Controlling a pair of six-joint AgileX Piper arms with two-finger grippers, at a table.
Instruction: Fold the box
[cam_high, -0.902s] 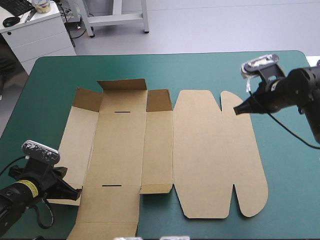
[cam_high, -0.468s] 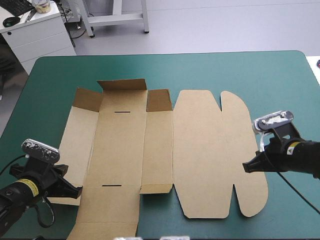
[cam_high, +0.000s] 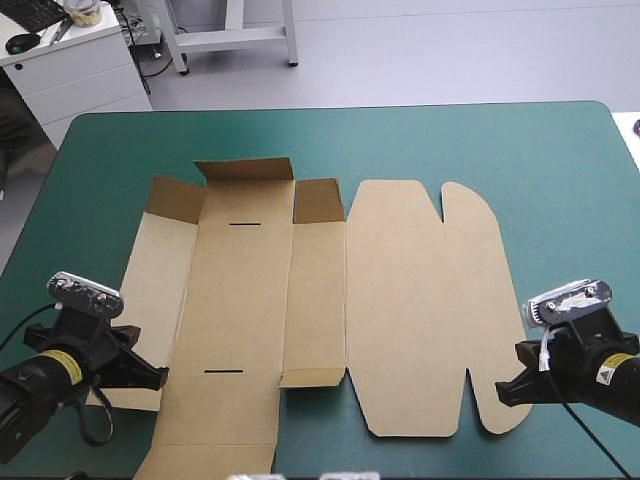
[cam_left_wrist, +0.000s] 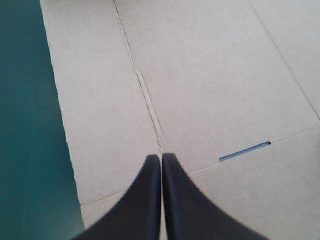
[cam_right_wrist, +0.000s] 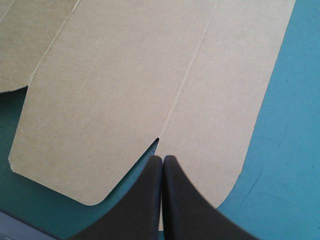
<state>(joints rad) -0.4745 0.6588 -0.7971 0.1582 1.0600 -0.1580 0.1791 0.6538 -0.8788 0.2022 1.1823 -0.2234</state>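
Observation:
The brown box (cam_high: 400, 300) lies as a flat cut sheet across the middle of the teal-green cover. Three short flaps (cam_high: 245, 168) at its far left side stand slightly raised. My left gripper (cam_high: 152, 381) is shut and empty, with its tip well above the sheet's near left corner. In the left wrist view the left gripper (cam_left_wrist: 161, 158) points along a crease of the box (cam_left_wrist: 200, 75), beside a narrow slot (cam_left_wrist: 245, 151). My right gripper (cam_high: 503, 392), also shut and empty, sits at the rounded near right corner. In the right wrist view the right gripper (cam_right_wrist: 162, 159) is just short of a notch (cam_right_wrist: 156, 141) in the box (cam_right_wrist: 125, 75).
Bare teal-green cover (cam_high: 450, 140) shows beyond the sheet's far edge and to its right (cam_right_wrist: 290, 150). The sheet's near left flap (cam_high: 210, 460) reaches the table's front edge. A strip of cover (cam_left_wrist: 25, 125) runs beside the box's left edge.
The right arm has swung from the sheet's far right corner down to its near right corner, gripper shut throughout. The left gripper has barely moved.

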